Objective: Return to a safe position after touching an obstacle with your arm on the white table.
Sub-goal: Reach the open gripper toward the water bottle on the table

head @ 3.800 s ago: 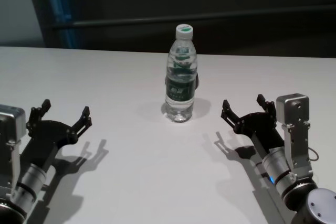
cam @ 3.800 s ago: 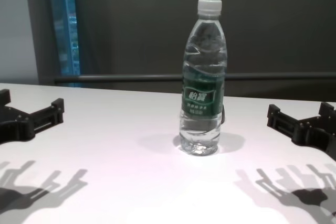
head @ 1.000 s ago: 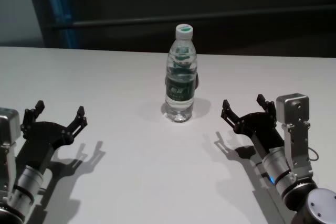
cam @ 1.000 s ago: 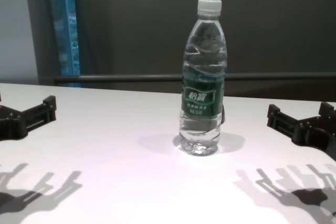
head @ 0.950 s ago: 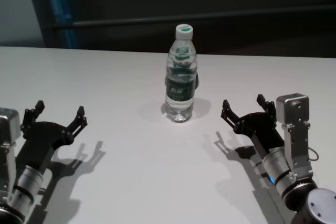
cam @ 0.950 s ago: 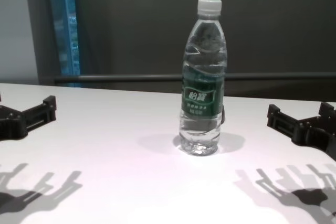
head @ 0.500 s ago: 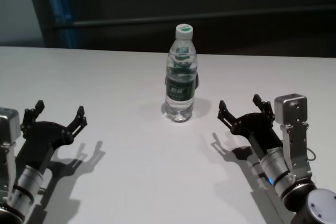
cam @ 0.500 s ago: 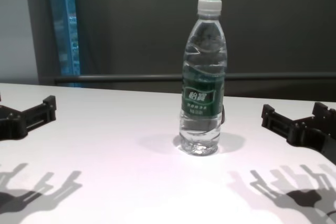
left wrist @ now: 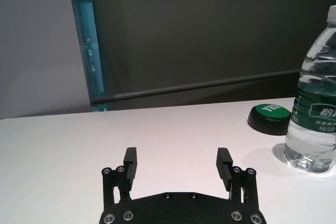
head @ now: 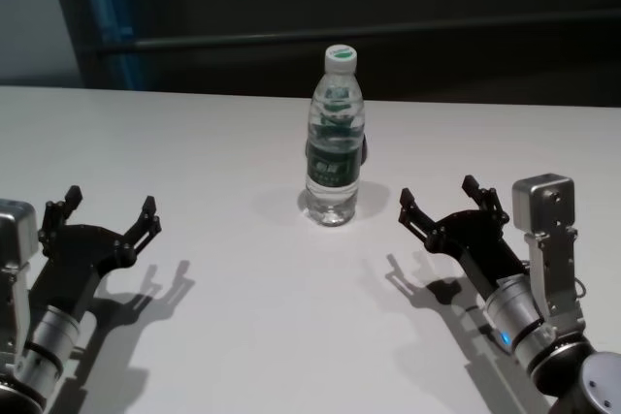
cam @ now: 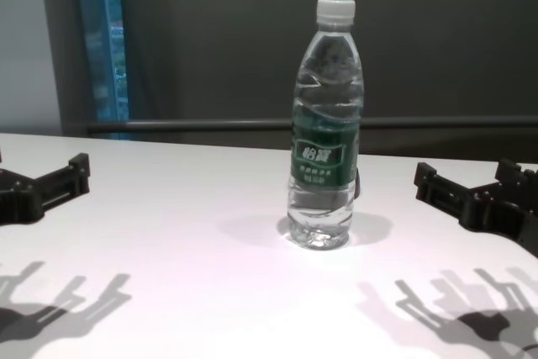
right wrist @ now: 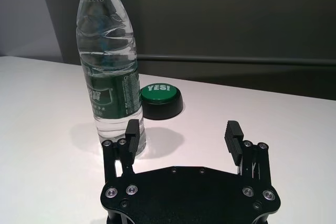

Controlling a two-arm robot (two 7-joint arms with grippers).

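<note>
The bottle (head: 335, 138) stands upright at the centre of the head view, a little above the middle, on the table (head: 243, 336), white cap on, green label facing the robot. Right gripper (head: 441, 201) sits at right of centre in that view, just below and beside the bottle, clear of it, fingers spread wide and holding nothing; in its wrist view one fingertip overlaps the bottle's base. Left gripper (head: 107, 208) hangs at lower left, well apart, also spread wide and empty. A green-topped button (right wrist: 161, 99) lies just behind the bottle. Dark gripper shadows fall on the tabletop.
</note>
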